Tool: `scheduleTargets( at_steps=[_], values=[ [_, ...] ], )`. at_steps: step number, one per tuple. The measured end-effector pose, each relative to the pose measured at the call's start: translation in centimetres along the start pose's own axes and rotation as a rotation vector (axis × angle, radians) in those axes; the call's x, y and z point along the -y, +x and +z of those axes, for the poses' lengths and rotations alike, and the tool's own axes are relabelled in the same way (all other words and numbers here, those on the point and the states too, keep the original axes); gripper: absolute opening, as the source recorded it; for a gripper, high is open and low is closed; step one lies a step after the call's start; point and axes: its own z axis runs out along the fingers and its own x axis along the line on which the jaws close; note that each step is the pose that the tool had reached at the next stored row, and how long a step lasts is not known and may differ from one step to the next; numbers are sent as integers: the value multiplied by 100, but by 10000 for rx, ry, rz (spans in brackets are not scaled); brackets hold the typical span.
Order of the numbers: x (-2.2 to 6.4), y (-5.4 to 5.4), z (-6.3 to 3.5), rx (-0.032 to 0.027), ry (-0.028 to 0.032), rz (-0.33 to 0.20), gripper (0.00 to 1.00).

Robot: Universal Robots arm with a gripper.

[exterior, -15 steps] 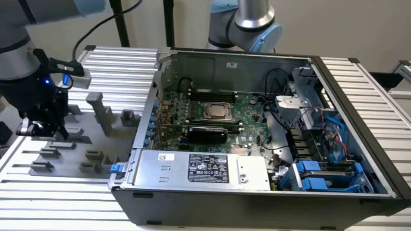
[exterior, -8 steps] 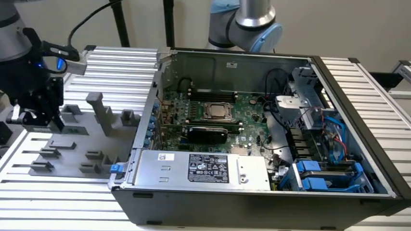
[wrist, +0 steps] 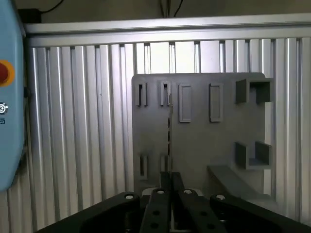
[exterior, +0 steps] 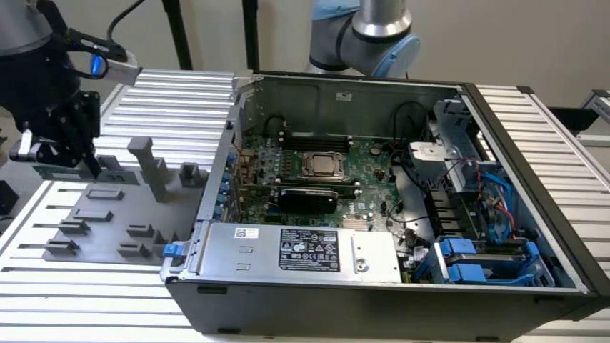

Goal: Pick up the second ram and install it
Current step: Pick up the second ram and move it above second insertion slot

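While arm (exterior: 38,78) hangs above grey holder tray (exterior: 105,218), claw (wrist: 170,187) pinched tight on second ram (wrist: 169,145), seen edge-on.

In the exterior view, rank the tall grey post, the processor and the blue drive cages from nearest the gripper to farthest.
From the gripper, shut on the ram:
1. Post, beside it on the grey plate.
2. Processor, mid-motherboard.
3. Drive cages, far on the exterior view's right.
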Motion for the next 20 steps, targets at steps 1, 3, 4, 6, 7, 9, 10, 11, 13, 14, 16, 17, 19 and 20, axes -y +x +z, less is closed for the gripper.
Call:
scheduleTargets(
  at_steps=[1,3,4,6,7,9,10,11,13,14,16,17,19,20],
  values=[
    [35,0,-46,8,-1,-1,0],
    [106,-1,-136,30,-1,-6,0],
    [142,-2,-182,39,-2,-7,0],
    [214,-4,-274,60,-2,-10,0],
    [249,-4,-320,69,-4,-11,0],
    [324,-6,-416,89,-5,-14,0],
    [360,-6,-461,101,-4,-16,0],
    [395,-7,-506,112,-4,-18,0],
    [471,-9,-598,130,-6,-20,0],
    [510,-10,-643,140,-5,-20,0],
    [595,-12,-738,158,-7,-22,0],
    [639,-13,-784,167,-7,-22,0],
    [727,-15,-873,177,-9,-22,0],
    [771,-16,-912,180,-11,-22,0]
  ],
)
